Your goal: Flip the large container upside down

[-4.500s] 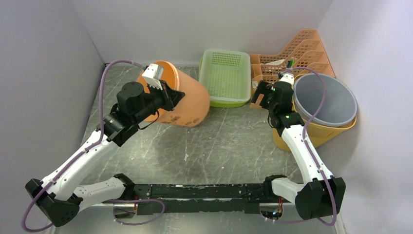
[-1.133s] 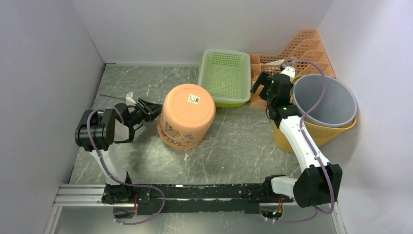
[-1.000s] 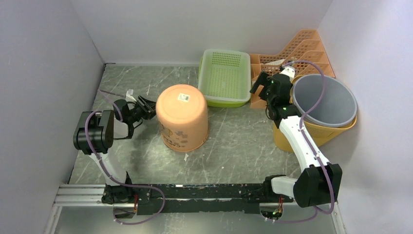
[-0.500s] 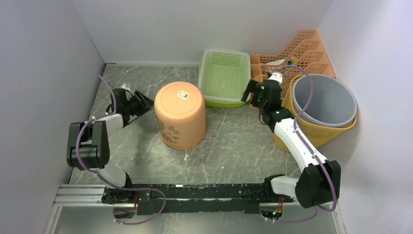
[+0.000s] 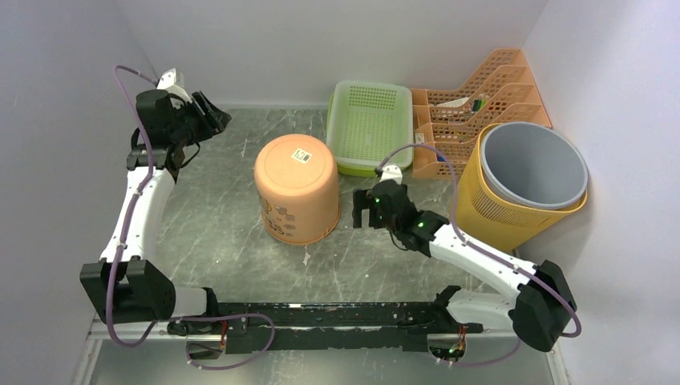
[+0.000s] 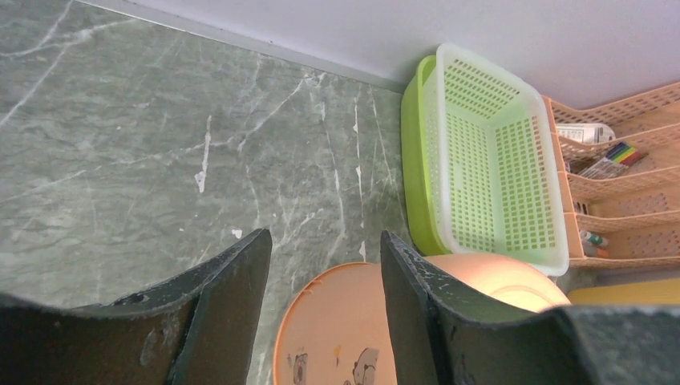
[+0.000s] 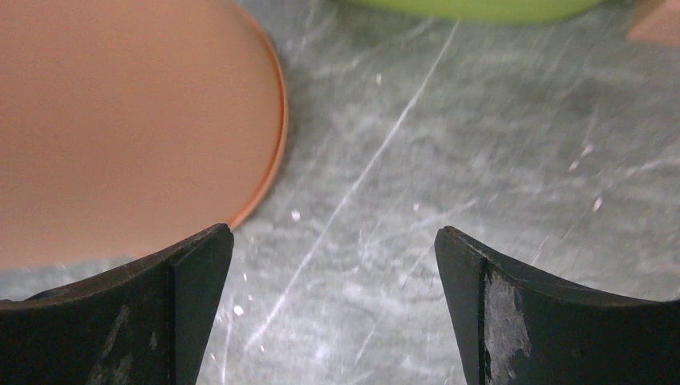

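One large container (image 5: pixel 297 196) stands mouth-down on the bench (image 5: pixel 385 257), left of centre: a round, tapered tub of smooth orange plastic. Its flat base faces up and carries one small white label (image 5: pixel 301 156), and there are cartoon prints on the wall near the rim. Just behind it to the right lie two nested rectangular baskets of plastic, a pale green one inside a lime-green one, with perforated floor and sides. Beside those is one stepped file rack (image 5: pixel 473 108) of orange lattice plastic, with a few pens (image 6: pixel 613 152) in a tier. There are two bins, nested, at the right wall: a smooth grey bin (image 5: pixel 531 164) sits inside a slotted yellow bin (image 5: pixel 497 220). The bench is grey-green stone-look with white veins and scuffs. The left hand (image 6: pixel 325 241) is raised over the far-left corner, well apart from the container, with its two dark fingers parted and nothing between them. The right hand (image 7: pixel 333 237) sits low near the bench, just to the right of the container (not touching it). Its fingers are spread wide and empty, with only veined surface in the gap.
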